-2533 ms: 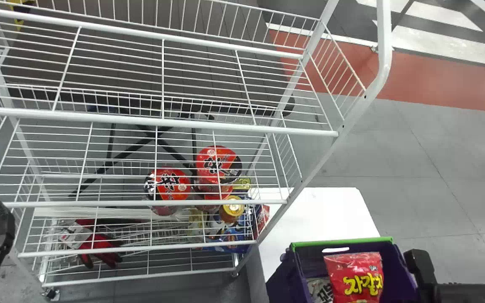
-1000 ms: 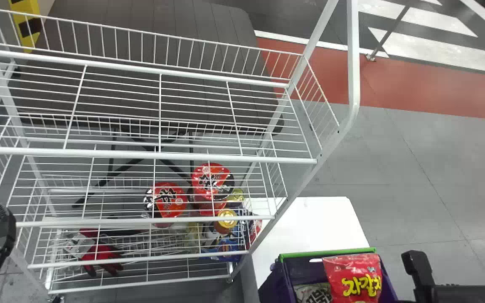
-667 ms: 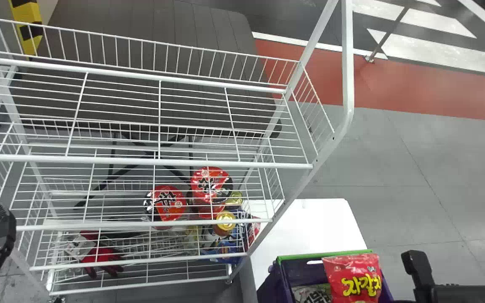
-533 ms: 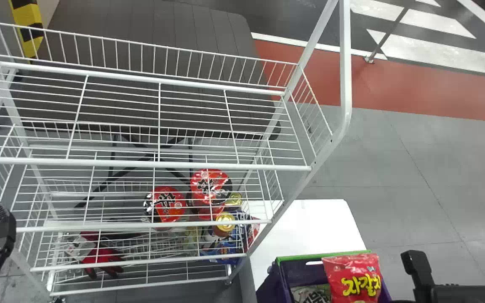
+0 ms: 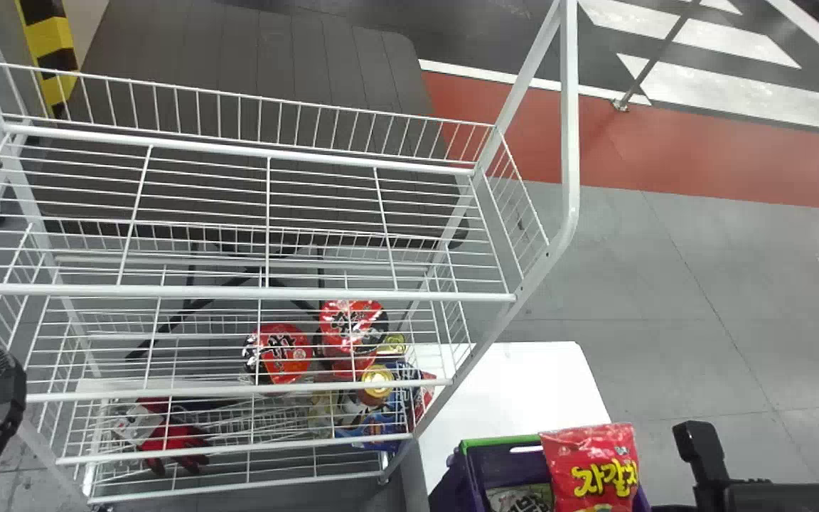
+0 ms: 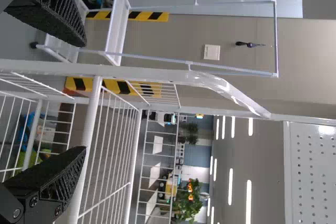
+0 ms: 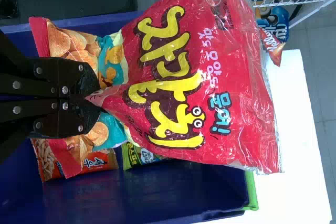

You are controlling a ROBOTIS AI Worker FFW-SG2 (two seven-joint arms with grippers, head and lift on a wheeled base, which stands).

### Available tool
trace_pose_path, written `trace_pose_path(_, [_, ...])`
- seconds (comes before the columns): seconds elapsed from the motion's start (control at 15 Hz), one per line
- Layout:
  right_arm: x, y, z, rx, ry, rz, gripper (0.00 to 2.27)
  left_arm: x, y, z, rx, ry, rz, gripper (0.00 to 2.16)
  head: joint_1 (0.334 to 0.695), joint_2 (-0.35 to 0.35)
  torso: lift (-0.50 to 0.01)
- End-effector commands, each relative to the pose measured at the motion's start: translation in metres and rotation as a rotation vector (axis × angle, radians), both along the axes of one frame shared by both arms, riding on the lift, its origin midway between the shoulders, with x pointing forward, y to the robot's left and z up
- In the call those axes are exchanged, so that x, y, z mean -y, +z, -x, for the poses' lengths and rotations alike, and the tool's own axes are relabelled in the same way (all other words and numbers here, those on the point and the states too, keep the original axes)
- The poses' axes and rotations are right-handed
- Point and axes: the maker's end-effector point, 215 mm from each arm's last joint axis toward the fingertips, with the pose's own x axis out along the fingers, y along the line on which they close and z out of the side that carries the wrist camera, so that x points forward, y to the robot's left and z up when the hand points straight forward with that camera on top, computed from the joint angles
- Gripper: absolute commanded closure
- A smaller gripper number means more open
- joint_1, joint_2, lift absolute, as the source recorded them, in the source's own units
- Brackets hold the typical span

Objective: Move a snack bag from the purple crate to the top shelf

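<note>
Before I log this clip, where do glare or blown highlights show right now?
Head view: the white table is washed out, nearly featureless; right wrist view: pale glare streaks the shiny wrapper of the red snack bag, and the table washes out there too; left wrist view: the ceiling lights show as bright white strips.

The snack bag (image 5: 591, 454) is red with yellow lettering; the crate (image 5: 458, 485) purple, green-rimmed; the top shelf (image 5: 239, 291) white.
</note>
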Motion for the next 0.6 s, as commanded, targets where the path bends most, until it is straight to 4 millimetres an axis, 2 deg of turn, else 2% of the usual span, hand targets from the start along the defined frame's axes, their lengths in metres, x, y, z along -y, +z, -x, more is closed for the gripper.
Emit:
trace_pose_path(0.0, [-0.0010,-0.0013,-0.0007,0.006,0.002,-0.003,2.07,-0.0007,0.0011,0.0003,0.005,0.002,0.000,0.12,0.695,-0.350,-0.019])
trace_pose_path(0.53, [-0.0038,-0.0025,-0.0020,0.013,0.005,-0.010,2.07,-0.0010,-0.0010,0.0014,0.001,0.002,0.000,0.12,0.695,-0.350,0.009])
